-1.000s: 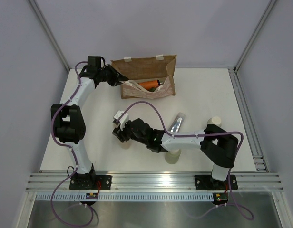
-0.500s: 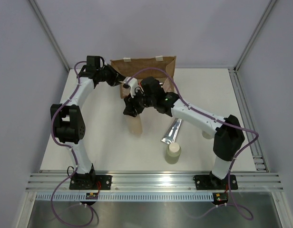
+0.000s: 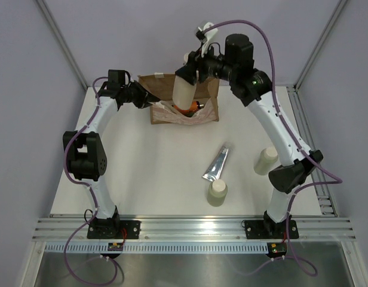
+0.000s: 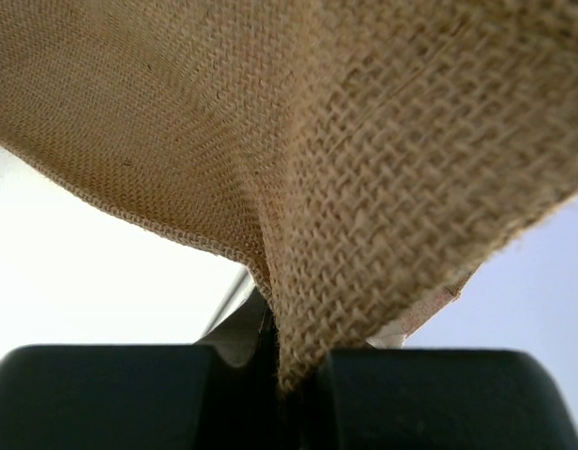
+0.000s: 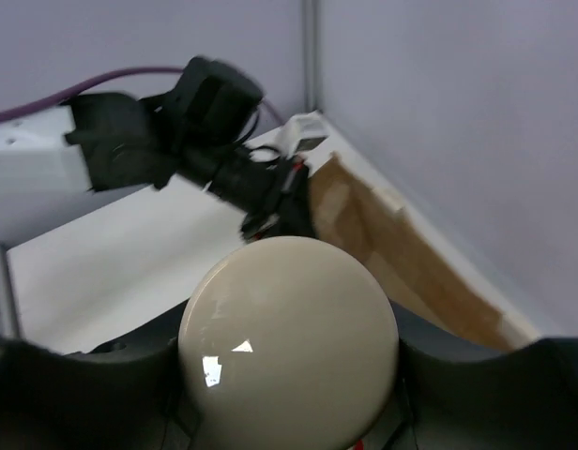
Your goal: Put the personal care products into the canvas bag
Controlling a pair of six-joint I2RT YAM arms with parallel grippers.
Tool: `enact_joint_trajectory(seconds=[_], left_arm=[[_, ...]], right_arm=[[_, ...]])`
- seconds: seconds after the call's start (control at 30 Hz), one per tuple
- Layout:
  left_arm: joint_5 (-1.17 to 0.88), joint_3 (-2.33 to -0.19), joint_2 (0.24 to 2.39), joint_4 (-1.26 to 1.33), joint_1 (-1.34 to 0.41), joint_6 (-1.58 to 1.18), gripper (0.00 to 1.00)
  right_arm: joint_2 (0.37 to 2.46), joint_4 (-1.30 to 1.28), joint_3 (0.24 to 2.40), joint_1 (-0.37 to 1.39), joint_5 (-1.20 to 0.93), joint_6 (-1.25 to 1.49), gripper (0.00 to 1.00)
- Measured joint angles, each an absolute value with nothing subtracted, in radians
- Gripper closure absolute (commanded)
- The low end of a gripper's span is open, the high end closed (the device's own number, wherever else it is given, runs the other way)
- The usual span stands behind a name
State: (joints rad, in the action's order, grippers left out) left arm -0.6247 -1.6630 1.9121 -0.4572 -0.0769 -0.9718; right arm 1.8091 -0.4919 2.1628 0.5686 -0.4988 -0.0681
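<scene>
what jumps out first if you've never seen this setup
The right tool, raised high at the back of the table, holds a beige bottle over the mouth of the canvas bag. The left tool pinches the bag's jute edge on its left side. A silver tube, a second beige bottle and a third beige bottle are on the table nearer the arms' bases.
</scene>
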Motion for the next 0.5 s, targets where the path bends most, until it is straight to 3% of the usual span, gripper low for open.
enact_joint_trajectory(seconds=[0.17, 0.5], left_arm=[[-0.625, -1.663, 1.912, -0.457, -0.077, -0.971, 1.00], [-0.635, -1.662, 1.911, -0.456, -0.077, -0.969, 1.00]], right_arm=[[1.985, -0.440, 2.396, 0.535, -0.406, -0.117, 1.00], [2.428, -0.381, 2.526, 0.565, -0.189, -0.236, 1.00]])
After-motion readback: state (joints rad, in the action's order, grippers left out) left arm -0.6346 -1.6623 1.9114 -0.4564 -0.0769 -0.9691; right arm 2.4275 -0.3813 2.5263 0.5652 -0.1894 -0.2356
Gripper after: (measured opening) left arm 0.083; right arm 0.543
